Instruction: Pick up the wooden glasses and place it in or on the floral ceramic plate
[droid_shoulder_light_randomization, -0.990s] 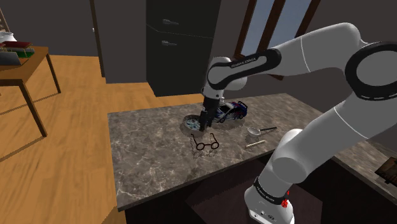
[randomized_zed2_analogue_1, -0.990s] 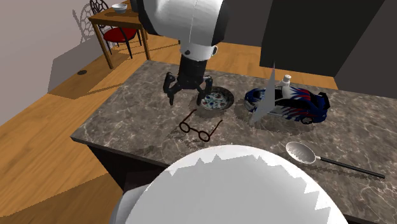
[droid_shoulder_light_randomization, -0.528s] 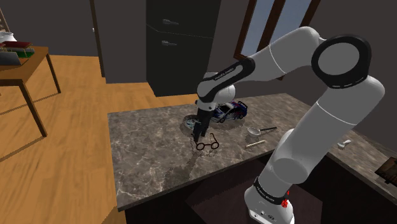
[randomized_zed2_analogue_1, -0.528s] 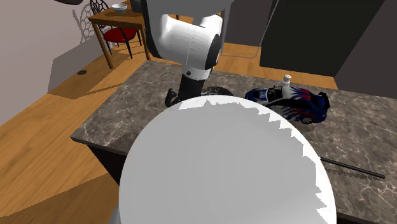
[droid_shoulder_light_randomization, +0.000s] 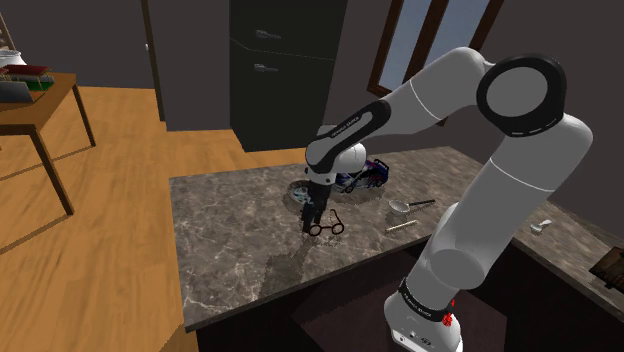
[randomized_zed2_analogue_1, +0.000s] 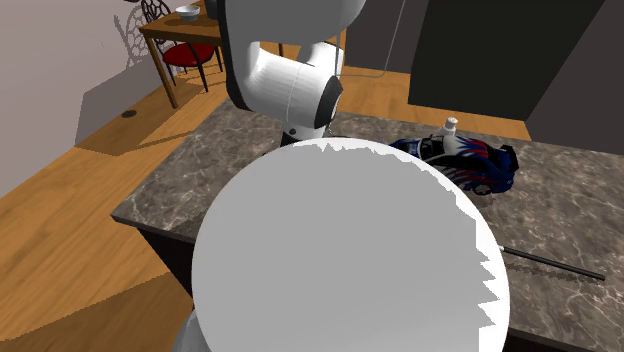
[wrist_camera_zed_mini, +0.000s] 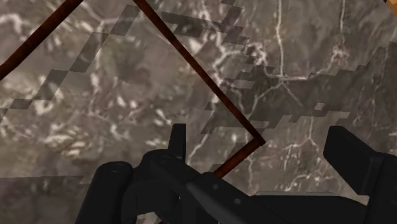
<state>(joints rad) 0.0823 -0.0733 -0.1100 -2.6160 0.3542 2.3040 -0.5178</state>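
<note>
Marble countertop (droid_shoulder_light_randomization: 230, 250), shoulder view: the gripper (droid_shoulder_light_randomization: 311, 221) has dropped from over the plate (droid_shoulder_light_randomization: 296, 189) to the glasses (droid_shoulder_light_randomization: 328, 227), which lie flat on the stone near the plate. Second exterior view — the arm's white link (randomized_zed2_analogue_1: 340, 250) has swung across the spot. Wrist view: the fingers (wrist_camera_zed_mini: 177, 141) stand wide apart with a thin reddish-brown frame bar between them, untouched — closing looks like the next step.

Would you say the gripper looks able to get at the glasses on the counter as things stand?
Probably yes. The gripper is down at the glasses, fingers open, and in the wrist view a thin reddish-brown part of the frame runs between them, with nothing in the way.
</note>
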